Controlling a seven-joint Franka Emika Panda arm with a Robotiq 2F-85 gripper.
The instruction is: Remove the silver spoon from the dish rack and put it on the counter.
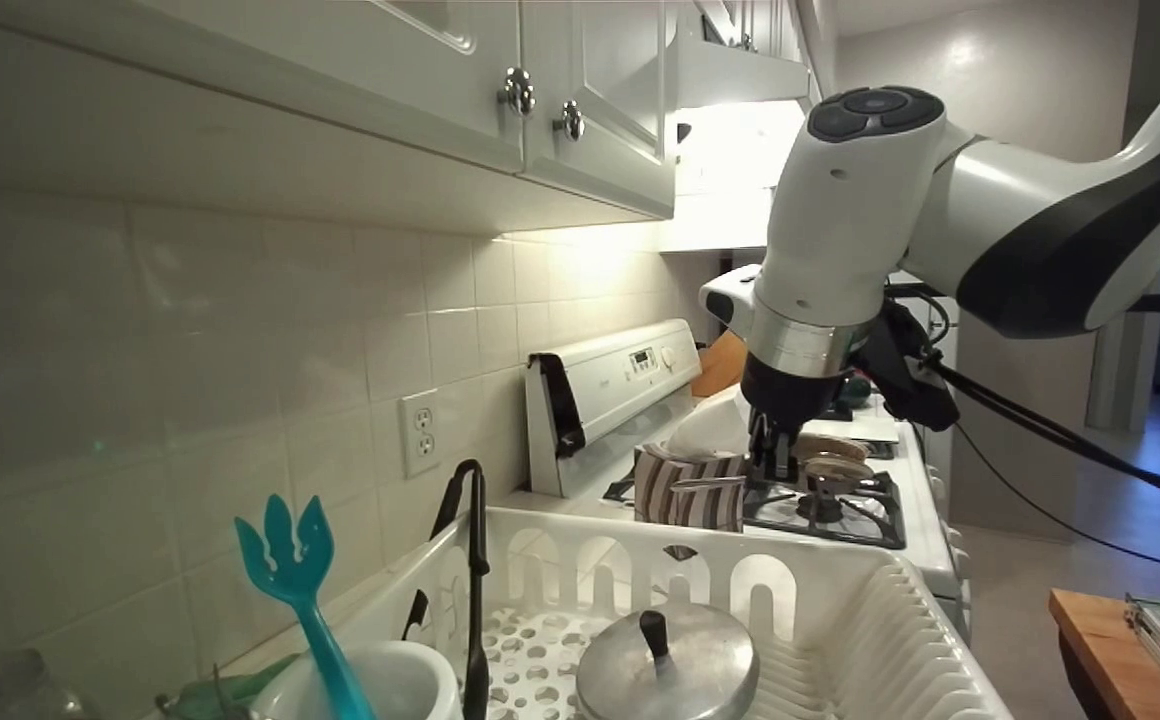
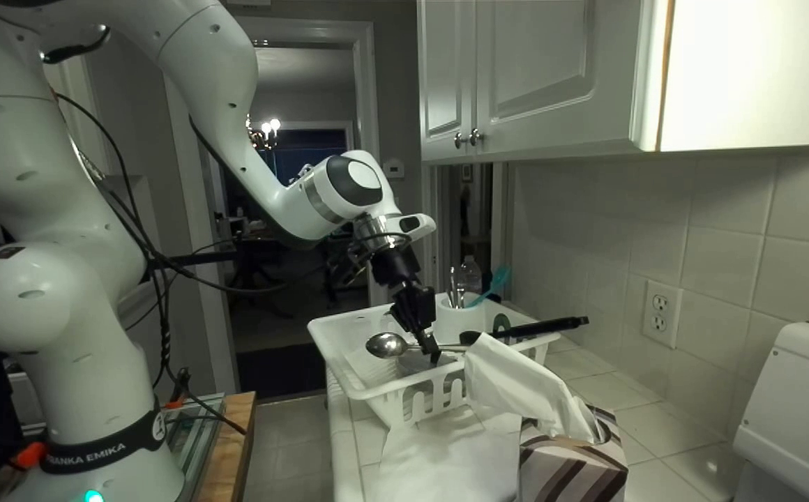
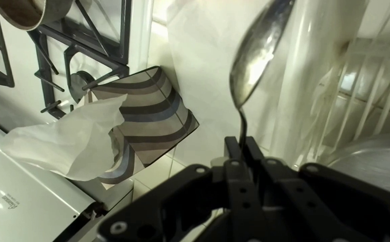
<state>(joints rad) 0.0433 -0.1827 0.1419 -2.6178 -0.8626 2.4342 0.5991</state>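
Jaws narrow, clamped on handle of silver spoon [image 3: 255, 67]; bowl projects beyond them. Spoon held aloft; wrist view shows it just beside rim of dish rack [image 3: 294, 90], seen against white sheet [image 3: 201, 80] on counter [image 2: 683, 457]. Striped tissue box [image 3: 154, 114] stands beside sheet. Metal lid [image 1: 675, 675] lies inside rack. Progress, judged: 1 spoon, removal from rack appears under way; placement on counter outstanding. Remaining: lower onto counter, release, back jaws off. Height above counter cannot be read.

The rounded white arm [image 2: 216, 80] has black cables [image 2: 159, 261] and a band [image 2: 104, 450] lettered "EMIKA". The end effector [image 3: 242, 147] is black.
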